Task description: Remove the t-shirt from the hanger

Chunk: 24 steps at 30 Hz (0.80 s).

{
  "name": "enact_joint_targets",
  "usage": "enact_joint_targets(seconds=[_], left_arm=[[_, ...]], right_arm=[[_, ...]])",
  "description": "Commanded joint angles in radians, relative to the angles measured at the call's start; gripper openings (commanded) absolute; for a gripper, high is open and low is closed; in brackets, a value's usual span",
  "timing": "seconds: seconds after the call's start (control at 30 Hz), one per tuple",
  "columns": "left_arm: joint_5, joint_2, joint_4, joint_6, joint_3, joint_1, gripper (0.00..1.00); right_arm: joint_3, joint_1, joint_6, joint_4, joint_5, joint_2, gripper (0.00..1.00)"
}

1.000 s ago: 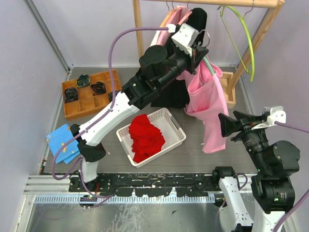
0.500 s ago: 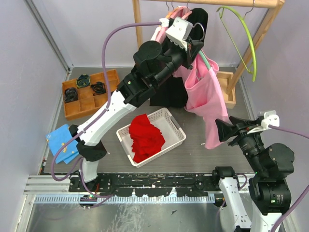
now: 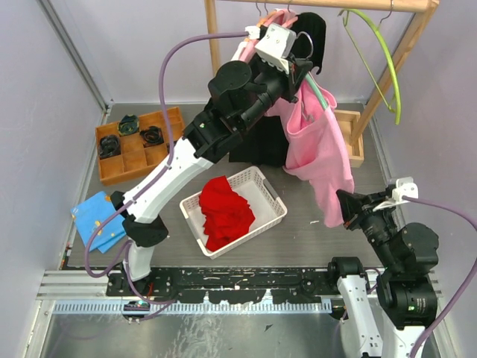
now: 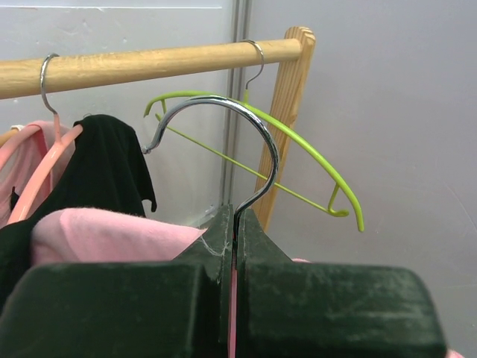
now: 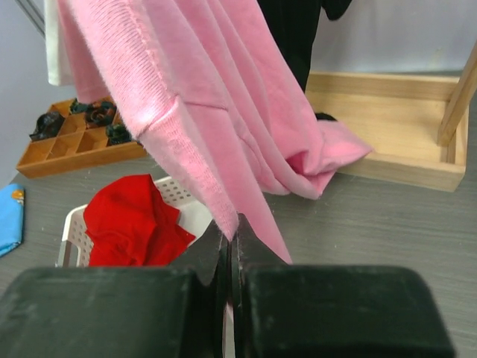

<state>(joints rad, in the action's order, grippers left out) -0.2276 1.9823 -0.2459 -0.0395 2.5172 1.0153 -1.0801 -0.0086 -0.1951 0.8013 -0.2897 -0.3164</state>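
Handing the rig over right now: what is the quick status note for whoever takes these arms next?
Left gripper: shut on the hanger hook, which appears to be off the wooden rail.
Right gripper: shut on the lower edge of the pink t-shirt.
Done: both grips are set.
Left to do: the t-shirt is still draped from the top; pull it down and free.

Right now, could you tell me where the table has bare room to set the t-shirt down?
Bare table lies between the white basket and the pink t-shirt, toward the near edge. Crowded: under the rail (black garment, wooden box) and left (tray, blue cloth).
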Motion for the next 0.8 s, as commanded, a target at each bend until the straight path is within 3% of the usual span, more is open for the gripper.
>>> enact_joint_targets(seconds=[0.0,0.27,0.3,0.4,0.5,0.77], left_arm=[[-0.035,-0.028,0.097,-0.026,0.048,-0.027,0.00],[-0.033,-0.043,0.094,-0.052,0.049,-0.052,0.00],[-0.030,-0.044,0.094,-0.054,0.047,-0.052,0.00],[-0.014,-0.045,0.087,-0.067,0.037,-0.053,0.00],[-0.008,-0.050,0.082,-0.076,0.017,-0.053,0.00],[0.002,-0.063,0.076,-0.082,-0.023,-0.053,0.00]], right_arm=[[0.076,-0.001,-0.040,0.028,0.027,0.055,0.01],[0.174,-0.001,-0.093,0.139,0.059,0.125,0.01],[0.166,-0.001,-0.086,0.143,0.066,0.126,0.03],[0.109,-0.001,-0.059,0.133,0.063,0.127,0.30],[0.043,-0.001,-0.037,0.099,0.026,0.128,0.46],[-0.040,-0.001,-0.054,-0.014,-0.058,0.158,0.51]])
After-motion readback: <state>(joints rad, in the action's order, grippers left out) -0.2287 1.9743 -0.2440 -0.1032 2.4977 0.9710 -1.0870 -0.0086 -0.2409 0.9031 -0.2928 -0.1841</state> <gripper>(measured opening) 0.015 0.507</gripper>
